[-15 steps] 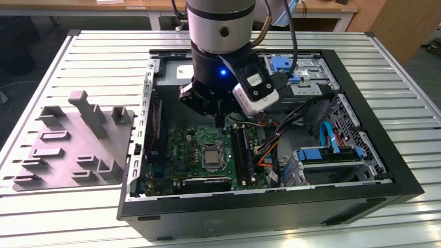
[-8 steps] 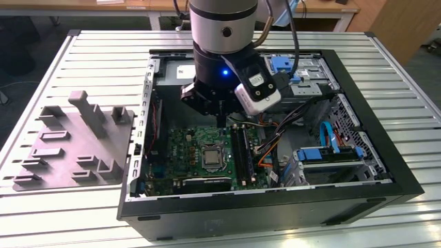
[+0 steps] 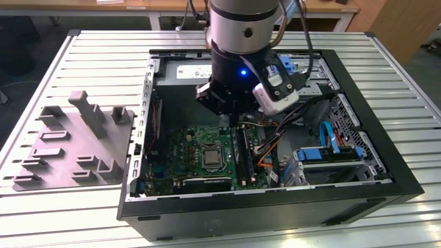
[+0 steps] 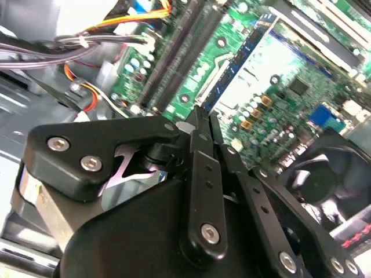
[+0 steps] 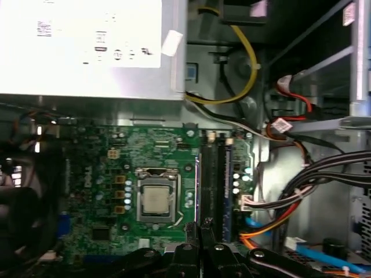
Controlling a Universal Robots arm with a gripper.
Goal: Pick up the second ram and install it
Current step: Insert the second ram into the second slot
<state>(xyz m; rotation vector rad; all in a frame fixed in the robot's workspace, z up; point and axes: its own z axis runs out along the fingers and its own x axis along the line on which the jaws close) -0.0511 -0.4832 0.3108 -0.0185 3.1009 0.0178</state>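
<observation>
Claw (image 5: 204,226) seemingly atop second ram (image 5: 208,174).

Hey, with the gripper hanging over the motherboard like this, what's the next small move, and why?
Probably ease to the right: the gripper hangs above the dark memory slots beside the processor socket, not quite lined up with them and apparently not yet touching.

The hand (image 4: 201,117) grips the second ram.
</observation>
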